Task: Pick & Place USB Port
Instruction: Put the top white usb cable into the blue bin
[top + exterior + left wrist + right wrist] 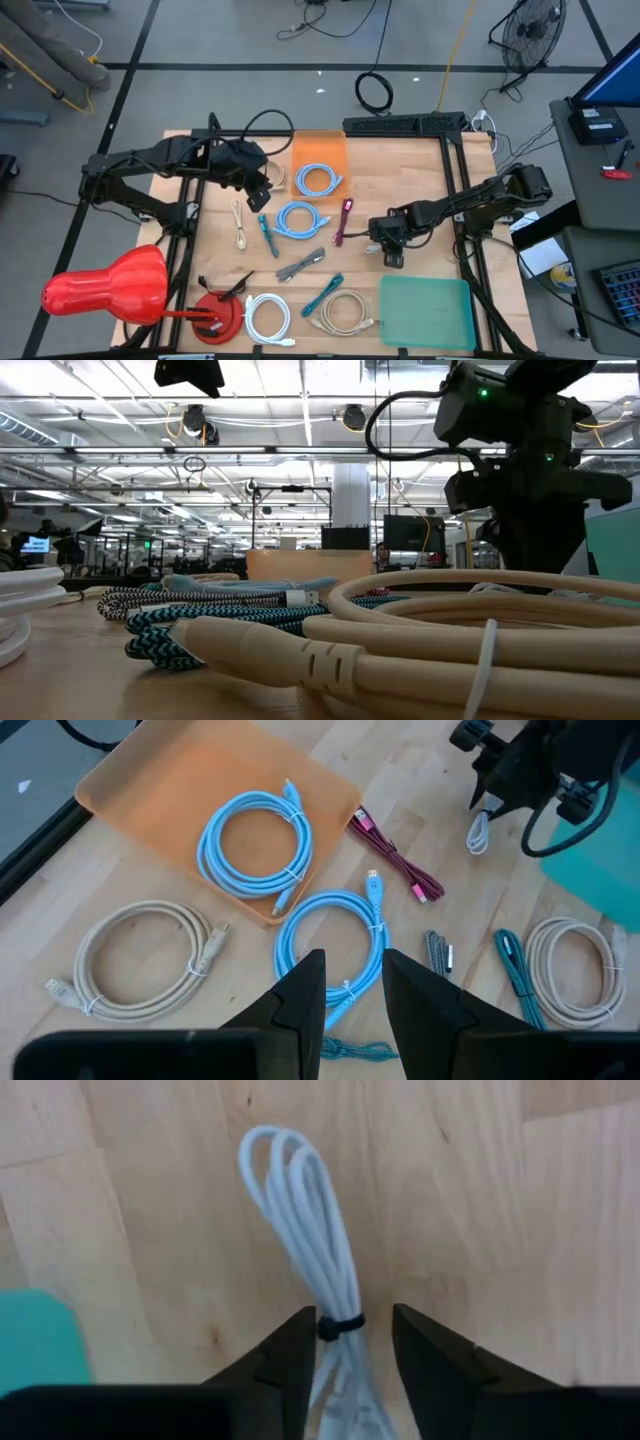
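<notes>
A white cable bundle, bound by a black tie, lies flat on the wooden table between the orange tray and the green tray. My right gripper points down over it, open. Its fingers stand on either side of the bundle at the tie, and wood shows between the cable and one finger. The left wrist view shows the same bundle below that gripper. My left gripper hangs open above the table's left half, holding nothing, over a blue coil.
The orange tray at the far middle holds a blue coil. The green tray lies at the near right. A magenta cable, a beige coil, a white coil and a teal cable lie around.
</notes>
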